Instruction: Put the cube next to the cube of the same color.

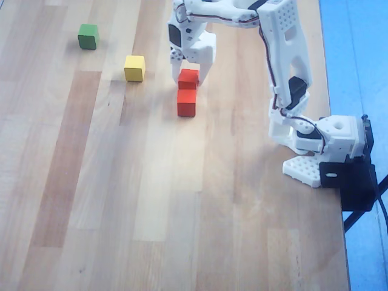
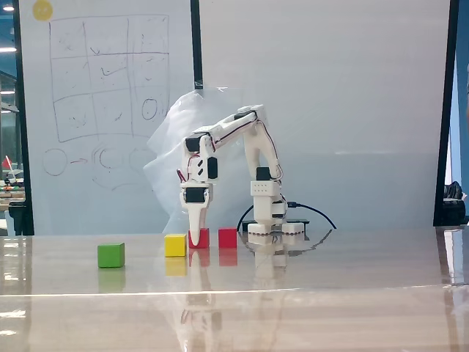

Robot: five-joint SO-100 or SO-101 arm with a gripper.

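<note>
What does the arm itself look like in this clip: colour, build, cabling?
The arm is white 3D-printed plastic with black servo blocks at the joints. Thin dark and red wires run along its links. The gripper has long, tapering white fingers. The white base has a perforated foot and sits by a black clamp at the table edge.

In the overhead view the arm reaches from its base at 4 o'clock toward 11 o'clock — elbow high, wrist bent straight down. The gripper point(image 1: 189, 77) points vertically at the desk, its fingers closed on the cube point(image 1: 188, 77) — in the fixed view its tips point(image 2: 195, 239) sit at surface level.
</note>
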